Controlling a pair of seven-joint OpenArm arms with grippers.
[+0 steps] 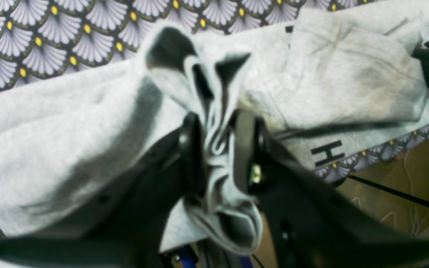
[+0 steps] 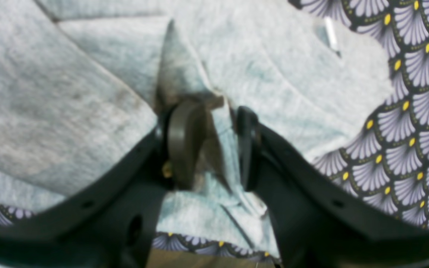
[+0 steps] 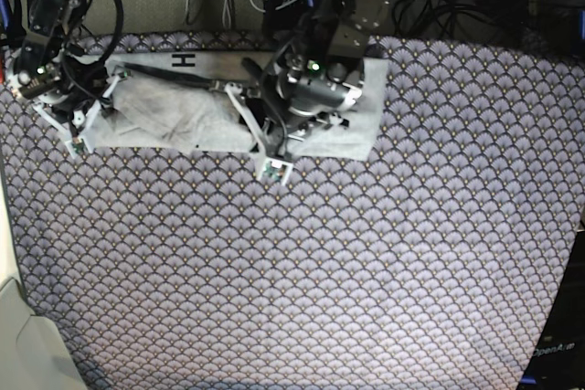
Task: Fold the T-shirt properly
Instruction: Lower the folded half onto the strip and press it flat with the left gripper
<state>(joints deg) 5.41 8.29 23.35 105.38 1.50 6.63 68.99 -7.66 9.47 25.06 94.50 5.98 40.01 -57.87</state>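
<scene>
T-shirt (image 3: 174,111) lies bunched along the far edge of the tabletop (image 3: 302,262), on the fan-patterned cloth that covers it, spread between my two arms.

Step in hand, as I judge it: a fold across the width, both arms gripping fabric at once.

Left gripper (image 1: 218,149): a thick gathered pleat of grey jersey stands between the jaws and spills out below them. The jaws sit close on either side of it; I read this as a grip on the T-shirt, though whether it is firm or slackening I cannot tell.

Right gripper (image 2: 210,145): a ridge of fabric runs between the jaws, which stand partly apart with the cloth pinched between them. I read that as holding too.

Look of the garment: light grey, soft, heavily creased. One layer is doubled over another in the left wrist view, and a black letter H (image 1: 328,152) shows on the lower layer near the tabletop edge. No neat rectangle yet.

Next move, in my view: lay the held edges down flat and square, then let go without dragging the layers.
</scene>
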